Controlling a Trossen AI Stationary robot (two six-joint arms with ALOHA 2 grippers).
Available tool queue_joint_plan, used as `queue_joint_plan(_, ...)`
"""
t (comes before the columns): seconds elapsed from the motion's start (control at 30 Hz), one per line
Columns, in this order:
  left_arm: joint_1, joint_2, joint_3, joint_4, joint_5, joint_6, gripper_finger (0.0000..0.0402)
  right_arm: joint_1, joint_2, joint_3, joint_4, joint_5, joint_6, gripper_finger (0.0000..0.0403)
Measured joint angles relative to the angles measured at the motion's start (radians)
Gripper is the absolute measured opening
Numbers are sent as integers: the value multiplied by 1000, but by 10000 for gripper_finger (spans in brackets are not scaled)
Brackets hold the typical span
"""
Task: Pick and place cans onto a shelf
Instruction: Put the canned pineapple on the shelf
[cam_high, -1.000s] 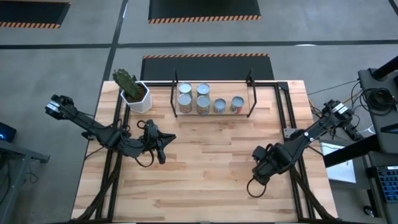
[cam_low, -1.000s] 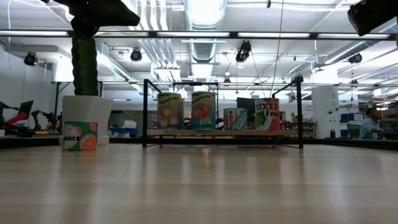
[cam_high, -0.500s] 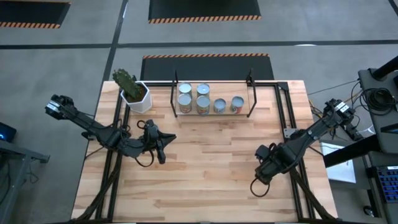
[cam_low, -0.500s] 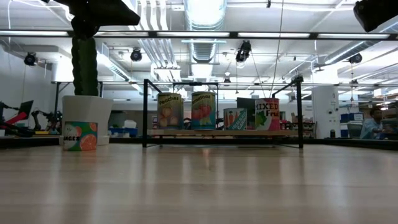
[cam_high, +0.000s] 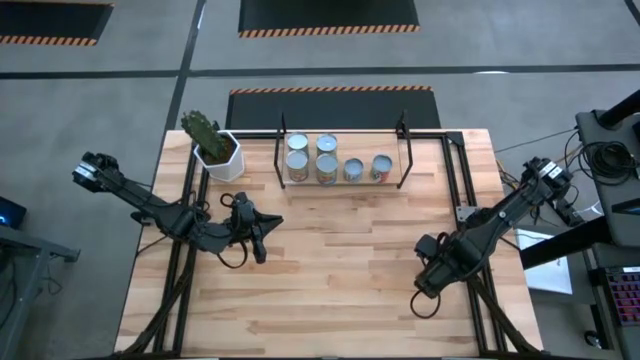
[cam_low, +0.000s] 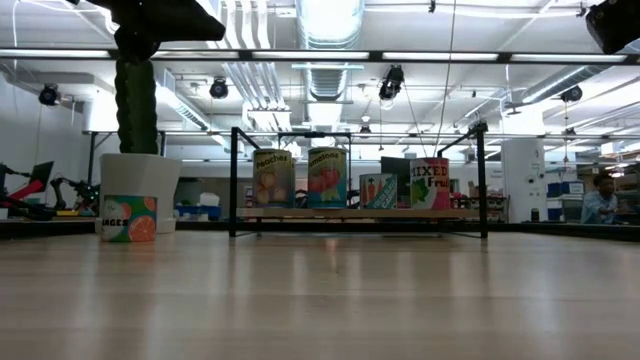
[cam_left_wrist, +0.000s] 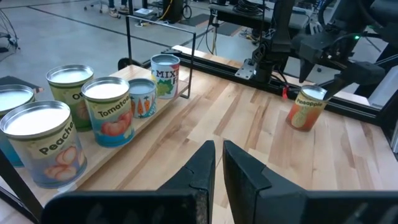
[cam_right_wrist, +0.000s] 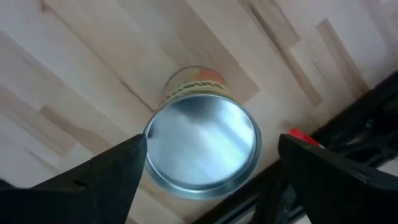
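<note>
Two dark jointed arms (cam_high: 160, 208), black looped cables, matte black fingers (cam_left_wrist: 198, 177).

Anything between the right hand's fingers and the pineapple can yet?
Nothing. In the right wrist view the open right hand hangs over the pineapple can, one finger on each side, only bare gaps between.

My right gripper (cam_right_wrist: 205, 162) hung directly above a lone can (cam_right_wrist: 202, 149), fingers spread wide with clear gaps either side of it. Bare tabletop (cam_high: 340, 260) lay open between that can and the shelf (cam_high: 342, 183). The shelf's front edge was unobstructed, but black uprights (cam_high: 405, 155) bounded both ends. Six cans (cam_high: 327, 168) crowded its left and middle; free board remained only at the right end, beside the upright, and behind the two rightmost cans. My left gripper (cam_left_wrist: 217, 163), fingers nearly together, stood mid-table left. A cactus pot (cam_high: 220, 155) blocked the shelf's left approach.
</note>
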Motion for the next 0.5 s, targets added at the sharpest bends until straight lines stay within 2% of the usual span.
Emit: queue_joint_plan(0.5,0,0,0,5,0,4,13,0,-6,-14,10,0,-4,354)
